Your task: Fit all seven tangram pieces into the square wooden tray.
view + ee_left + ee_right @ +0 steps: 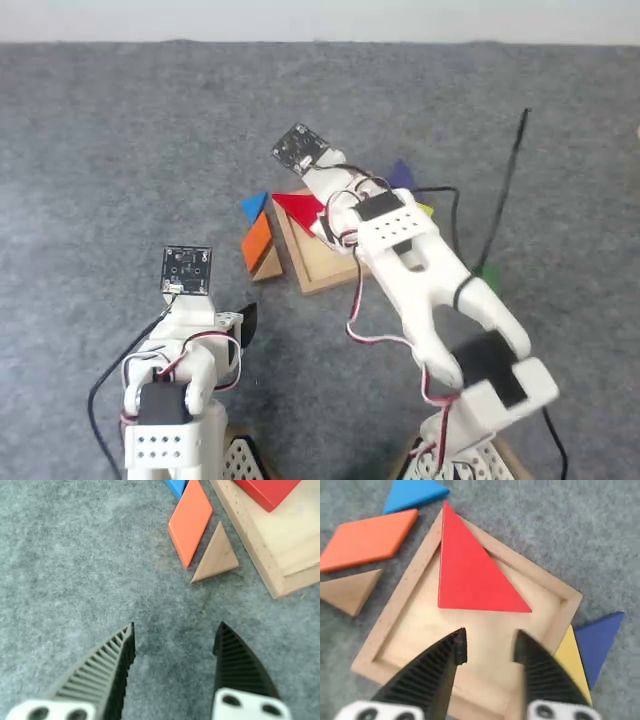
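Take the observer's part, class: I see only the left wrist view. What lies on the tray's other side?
Observer: A yellow piece and a dark blue piece lie beside the tray, opposite the orange piece.
Operator: Is the red piece fully in?
Observer: No; one tip of it lies over the rim.
Operator: And the right gripper?
Observer: It hangs open above the tray's floor.
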You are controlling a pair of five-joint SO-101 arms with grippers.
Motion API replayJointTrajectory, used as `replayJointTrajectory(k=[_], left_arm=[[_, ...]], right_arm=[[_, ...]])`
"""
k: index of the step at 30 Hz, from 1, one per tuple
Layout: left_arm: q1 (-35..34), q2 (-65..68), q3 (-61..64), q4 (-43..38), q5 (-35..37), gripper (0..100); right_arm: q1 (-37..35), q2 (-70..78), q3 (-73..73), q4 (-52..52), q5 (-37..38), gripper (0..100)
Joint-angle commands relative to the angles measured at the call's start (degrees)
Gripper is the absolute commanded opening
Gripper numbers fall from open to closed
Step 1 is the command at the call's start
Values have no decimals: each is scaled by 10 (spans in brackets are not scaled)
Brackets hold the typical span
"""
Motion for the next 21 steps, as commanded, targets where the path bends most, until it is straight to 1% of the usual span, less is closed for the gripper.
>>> replayJointTrajectory(k=[1, 6, 11, 17, 21], left_arm=[[0, -6, -4, 4, -4, 245], [0, -6, -4, 4, -4, 245], [0, -6, -4, 4, -4, 245], [0, -6, -4, 4, -4, 245], [0, -6, -4, 4, -4, 245]], right_arm=[[-5, 27, -67, -15, 2, 364], [-51, 92, -107, -20, -1, 331], [-58, 154, -167, -15, -1, 332], [-29, 225, -222, -11, 1, 330], [15, 227, -263, 43, 2, 330]])
